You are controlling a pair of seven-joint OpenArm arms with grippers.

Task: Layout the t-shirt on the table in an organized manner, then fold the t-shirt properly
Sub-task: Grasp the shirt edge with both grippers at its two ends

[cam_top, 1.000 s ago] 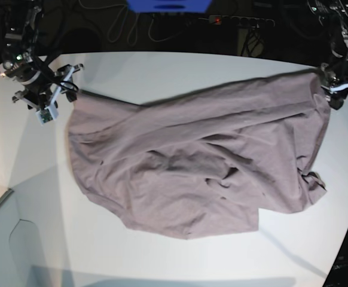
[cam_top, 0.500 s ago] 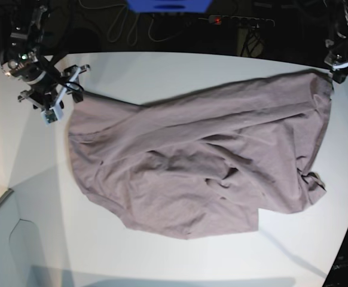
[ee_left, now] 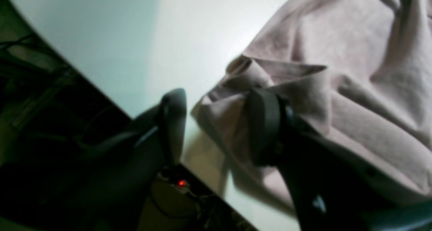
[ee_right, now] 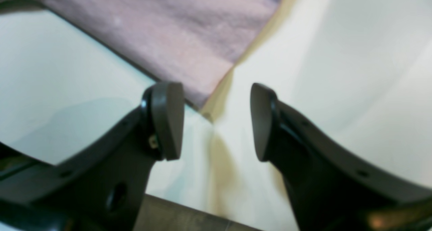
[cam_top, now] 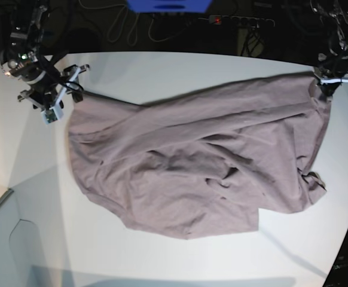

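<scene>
I was a two-armed robot at a wide white tabletop (cam_top: 180, 69), and the mauve-grey t-shirt (cam_top: 198, 161) lay spread across most of it, rumpled in the middle with a bunched lump at the near right edge. My right jaws (ee_right: 216, 121) stood open and empty, poised just off one corner of the shirt, the cloth's point reaching toward the gap but touching neither pad as far as I could tell. My left jaws (ee_left: 216, 123) were parted around a folded corner of the shirt at the far right of the tabletop, close to its dark edge; fabric sat against one pad, but a strip of bare tabletop showed beside the other, so I judged them open and not truly pinching. The risks I saw were these: if the left jaws closed on that doubled-over corner, they might have caught several layers and dragged a crease into the layout; if they pulled outward, the cloth could have slid over the dark edge of the tabletop. The right jaws, being just off the hem, might have closed on nothing or pushed the corner under itself. The wrinkled centre would have carried into any fold made before smoothing. There were no containers in view, so nothing was held in any.
</scene>
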